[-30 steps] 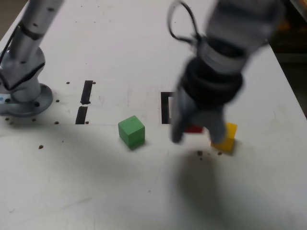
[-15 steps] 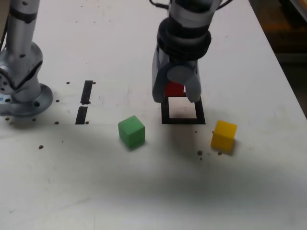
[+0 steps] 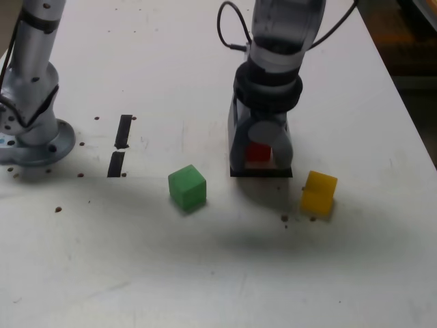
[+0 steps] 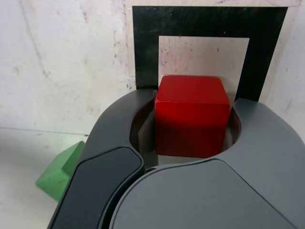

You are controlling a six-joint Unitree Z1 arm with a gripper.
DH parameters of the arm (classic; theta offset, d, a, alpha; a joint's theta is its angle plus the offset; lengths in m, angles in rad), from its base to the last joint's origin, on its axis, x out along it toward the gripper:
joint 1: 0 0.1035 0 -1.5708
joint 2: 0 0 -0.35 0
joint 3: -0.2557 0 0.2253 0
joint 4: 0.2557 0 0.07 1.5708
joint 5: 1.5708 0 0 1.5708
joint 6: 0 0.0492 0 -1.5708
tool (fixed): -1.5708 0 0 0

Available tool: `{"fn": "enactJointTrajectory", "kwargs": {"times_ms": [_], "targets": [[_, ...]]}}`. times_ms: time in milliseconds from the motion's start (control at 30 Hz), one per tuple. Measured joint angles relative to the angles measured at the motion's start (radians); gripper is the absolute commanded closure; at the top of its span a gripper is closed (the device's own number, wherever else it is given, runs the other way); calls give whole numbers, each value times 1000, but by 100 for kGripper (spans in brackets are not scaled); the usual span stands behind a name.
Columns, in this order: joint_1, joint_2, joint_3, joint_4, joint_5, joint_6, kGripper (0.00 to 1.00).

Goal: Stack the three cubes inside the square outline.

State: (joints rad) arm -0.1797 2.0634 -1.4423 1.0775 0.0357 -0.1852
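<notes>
Claw (image 3: 261,156): clamped on red cube (image 4: 191,114), low over outline (image 4: 145,47). Step: first placement. Next: release squarely inside. Green cube (image 3: 187,187), yellow cube (image 3: 319,193) flank claw on counter (image 3: 205,273).

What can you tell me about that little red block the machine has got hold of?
The red cube is small, solid-coloured and matt, with slightly rounded edges, and looks like painted wood or plastic. It sits upright between the gripper's two grey fingers, which press its opposite sides. It is over the white middle of the square outline; whether it rests on the table cannot be told.
</notes>
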Motion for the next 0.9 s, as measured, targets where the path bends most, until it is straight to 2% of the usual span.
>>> {"fn": "enactJointTrajectory", "kwargs": {"times_ms": [167, 267, 500, 600, 733, 833, 900], "targets": [[12, 5, 23, -25, 0, 6, 65], [16, 5, 23, -25, 0, 9, 59], [16, 8, 23, -25, -1, 12, 20], [16, 7, 19, -17, 11, 12, 10], [-13, -24, -67, 109, 66, -23, 5], [-50, -78, -163, 213, 93, -57, 3], [-72, -91, -219, 281, 97, -64, 2]]}}
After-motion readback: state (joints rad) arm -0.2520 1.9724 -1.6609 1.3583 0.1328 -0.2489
